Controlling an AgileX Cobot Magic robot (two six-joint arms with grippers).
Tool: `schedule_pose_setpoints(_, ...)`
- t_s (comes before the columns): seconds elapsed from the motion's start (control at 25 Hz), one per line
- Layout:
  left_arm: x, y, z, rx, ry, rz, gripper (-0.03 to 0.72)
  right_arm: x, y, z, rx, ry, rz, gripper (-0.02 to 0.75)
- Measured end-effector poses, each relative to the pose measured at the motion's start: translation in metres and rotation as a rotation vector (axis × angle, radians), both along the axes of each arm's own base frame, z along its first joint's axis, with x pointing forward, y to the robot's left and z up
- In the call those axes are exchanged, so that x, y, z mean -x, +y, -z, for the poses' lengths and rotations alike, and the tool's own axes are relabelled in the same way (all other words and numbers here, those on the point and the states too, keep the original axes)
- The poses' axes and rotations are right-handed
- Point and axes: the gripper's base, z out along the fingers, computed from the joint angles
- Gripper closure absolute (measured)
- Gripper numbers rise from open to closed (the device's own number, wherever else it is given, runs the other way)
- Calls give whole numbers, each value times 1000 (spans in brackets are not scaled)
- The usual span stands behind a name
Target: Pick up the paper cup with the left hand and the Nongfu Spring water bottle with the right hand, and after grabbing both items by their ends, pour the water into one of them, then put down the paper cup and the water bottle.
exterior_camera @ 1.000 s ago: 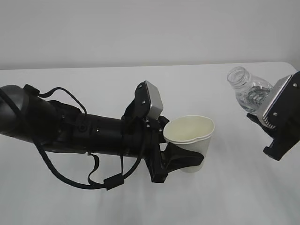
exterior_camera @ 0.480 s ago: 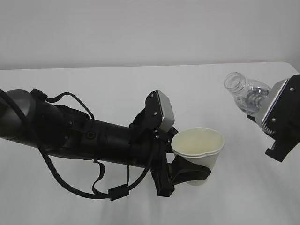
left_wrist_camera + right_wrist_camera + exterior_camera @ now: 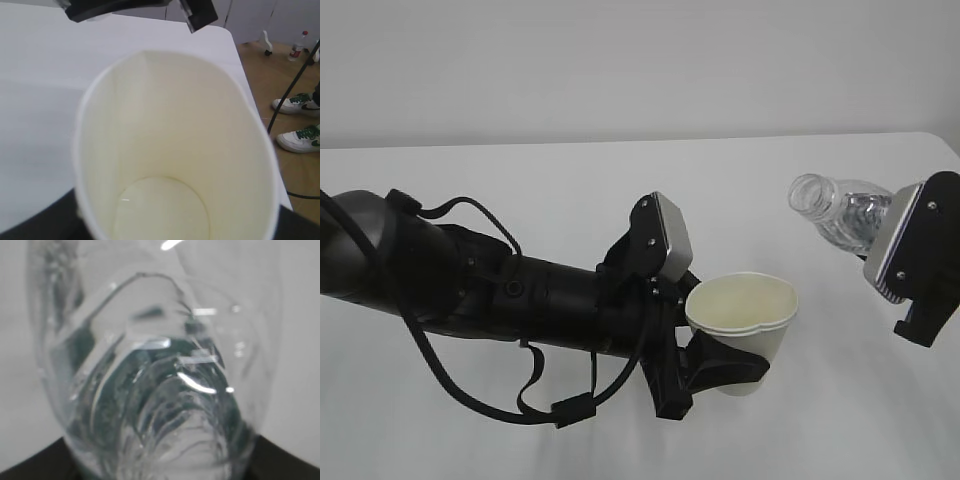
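The white paper cup (image 3: 745,325) hangs upright above the table, and my left gripper (image 3: 732,358) is shut on its lower body. In the left wrist view the paper cup (image 3: 170,140) fills the frame with its cream inside and bottom showing. The Nongfu Spring water bottle (image 3: 840,212) lies tilted up and right of the cup, its open mouth pointing left, apart from the cup's rim. My right gripper (image 3: 882,242) is shut on its base end. In the right wrist view the bottle (image 3: 155,380) is clear and ribbed, with green showing through and water inside.
The white table (image 3: 520,170) lies under both arms, and its right edge (image 3: 240,55) shows in the left wrist view. Beyond that edge is wooden floor with white shoes (image 3: 300,140), a cable and a small bottle (image 3: 298,45).
The left arm carried the cup right and down, then held still. The bottle tipped further over, its mouth moving left and lower toward the cup.
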Motion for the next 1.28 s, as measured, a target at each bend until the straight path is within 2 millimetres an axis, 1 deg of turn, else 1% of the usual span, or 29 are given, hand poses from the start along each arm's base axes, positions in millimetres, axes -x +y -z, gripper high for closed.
schedule_pose_setpoints(0.44, -1, 1, 1, -18, -3, -10, 279, -2, 2, -5, 45, -68, -42, 348)
schedule_pose_setpoints(0.68, -5, -2, -2, -12, -18, -16, 280, -2, 2, -5, 53, -82, -52, 348)
schedule_pose_setpoints(1.12, -6, -2, -1, -20, -17, -30, 281, -2, 3, -7, 157, -127, -107, 348)
schedule_pose_setpoints(1.28, -6, -1, -1, -27, -18, -34, 283, -2, 3, -7, 168, -138, -114, 348)
